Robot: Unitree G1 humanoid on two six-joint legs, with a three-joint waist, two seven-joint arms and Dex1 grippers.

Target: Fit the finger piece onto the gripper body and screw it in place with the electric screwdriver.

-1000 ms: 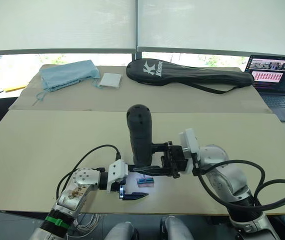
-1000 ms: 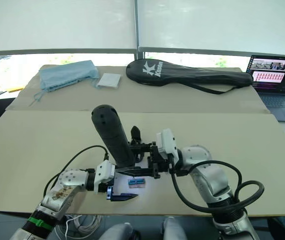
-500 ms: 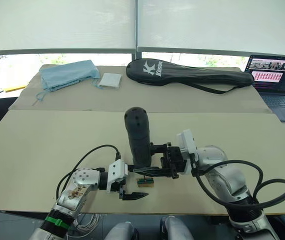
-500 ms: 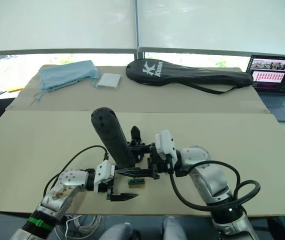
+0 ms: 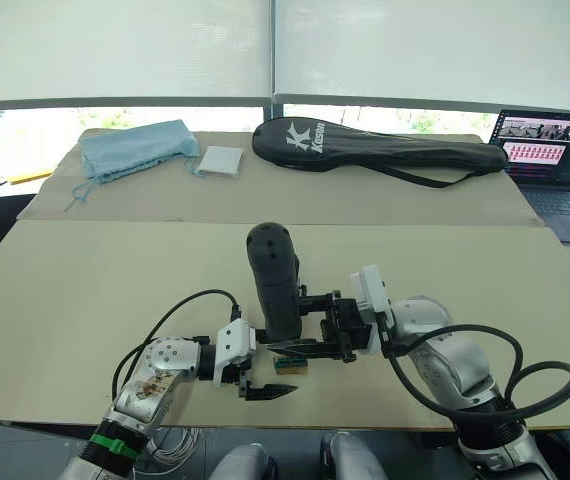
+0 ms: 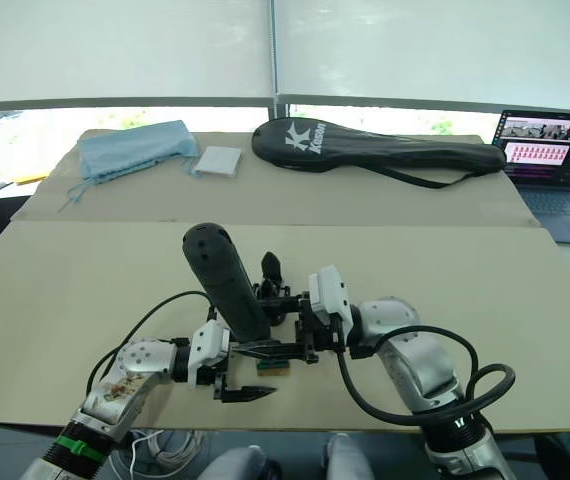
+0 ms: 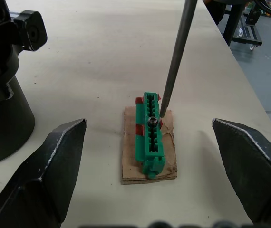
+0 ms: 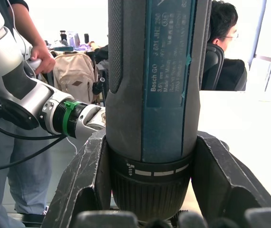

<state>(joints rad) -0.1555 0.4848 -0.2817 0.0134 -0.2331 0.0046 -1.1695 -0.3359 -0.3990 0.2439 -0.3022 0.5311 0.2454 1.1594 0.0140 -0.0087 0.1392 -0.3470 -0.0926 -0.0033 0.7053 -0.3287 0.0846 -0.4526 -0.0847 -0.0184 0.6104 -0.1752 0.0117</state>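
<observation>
Change: your electric screwdriver (image 5: 274, 283) has sunk a little over the last second and its light has gone out; the bit (image 7: 175, 57) now stands with its tip against the green block (image 7: 150, 133), beside a screw head (image 7: 151, 121).
Meaning: in my judgement you are picking up a screw, not yet fastening.
Right gripper (image 8: 147, 156): jaws closed round the screwdriver's barrel, holding it upright.
Left gripper (image 7: 150, 156): jaws spread wide, empty, either side of the green block on its tan card (image 7: 149, 164).
Gripper body (image 6: 270, 272): on the tabletop (image 5: 85, 290) just behind the screwdriver, one finger pointing up.
Finger piece: cannot tell whether fitted.
</observation>
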